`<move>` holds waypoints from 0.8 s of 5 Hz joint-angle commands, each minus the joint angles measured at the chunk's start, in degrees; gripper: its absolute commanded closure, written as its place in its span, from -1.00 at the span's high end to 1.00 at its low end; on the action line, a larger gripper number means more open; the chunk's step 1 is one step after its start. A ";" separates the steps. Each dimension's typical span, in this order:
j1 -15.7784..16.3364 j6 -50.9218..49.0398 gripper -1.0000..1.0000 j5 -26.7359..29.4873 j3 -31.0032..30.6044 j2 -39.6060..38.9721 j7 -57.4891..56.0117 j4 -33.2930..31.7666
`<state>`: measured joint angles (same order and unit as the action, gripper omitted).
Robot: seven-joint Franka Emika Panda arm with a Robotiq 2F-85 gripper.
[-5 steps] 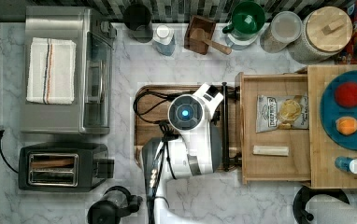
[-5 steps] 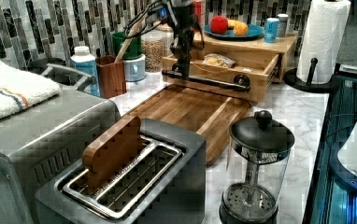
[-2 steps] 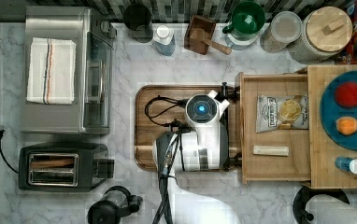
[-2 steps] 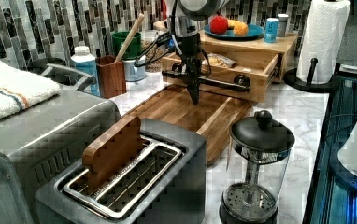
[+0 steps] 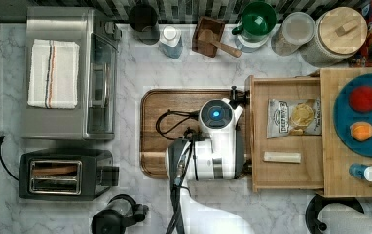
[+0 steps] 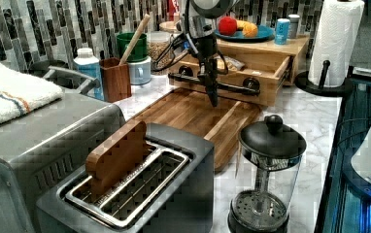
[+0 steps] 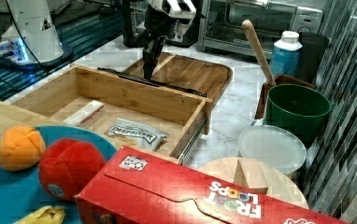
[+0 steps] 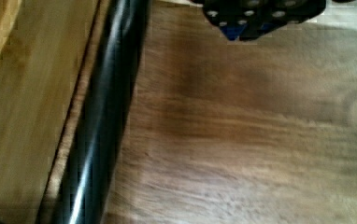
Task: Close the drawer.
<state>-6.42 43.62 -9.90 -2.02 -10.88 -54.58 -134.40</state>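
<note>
- The bench (image 5: 125, 204) was seen to carry the drawer (image 5: 285, 175), pulled fully out.
- The drawer was judged rigid, light, sliding on rails.
- Its black bar handle (image 6: 222, 86) was judged the push point.
- The pincer (image 6: 211, 93) was poised beside it, fingers apparently together.

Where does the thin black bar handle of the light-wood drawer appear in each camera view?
Top view: thin black bar handle, centre-right, partly under the arm.
Left view: upper centre, behind the gripper.
Right view: upper centre.
Wrist view: a dark bar.
Shared landmark: the brown cutting board beside it.
</note>
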 commanded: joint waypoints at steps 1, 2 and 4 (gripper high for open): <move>-6.06 5.85 -1.00 2.44 4.19 -1.19 -15.33 7.55; -7.35 2.69 -1.00 5.26 5.52 -1.66 -18.86 10.04; -12.43 3.31 -1.00 5.98 7.84 -4.17 -23.16 15.21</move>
<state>-14.86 42.80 -3.21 1.68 -14.53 -72.12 -127.57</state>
